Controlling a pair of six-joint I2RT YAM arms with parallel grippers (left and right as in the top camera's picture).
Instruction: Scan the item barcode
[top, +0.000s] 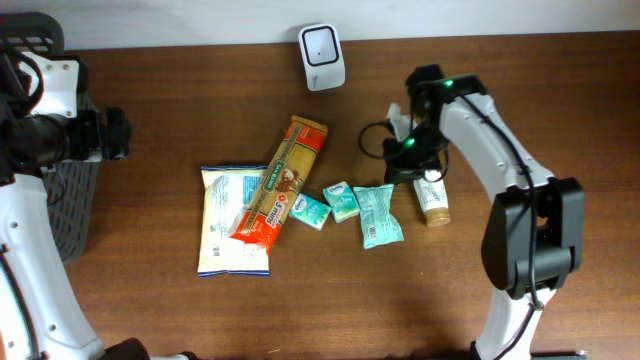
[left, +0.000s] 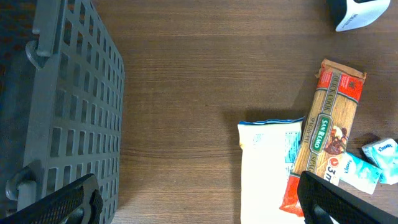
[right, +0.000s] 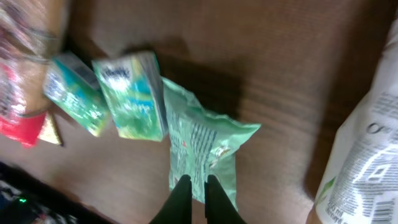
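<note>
Green pouch (right: 199, 140) lies near the closed right tool (right: 194, 190), bare wood (right: 273, 74) alongside.

Pasta pack (top: 285, 175) lies across the bag (top: 225, 235), scanner (top: 322, 43) behind.

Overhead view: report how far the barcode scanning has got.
Done: nothing visibly; the crinkled green pouch lies flat on the brown wooden table, away from the white box-shaped scanner. In hand: the right tool is shut, tips over that pouch; a grip is unclear. Remaining: lift an item, show its barcode to the scanner. The left tool hangs open and empty.
</note>
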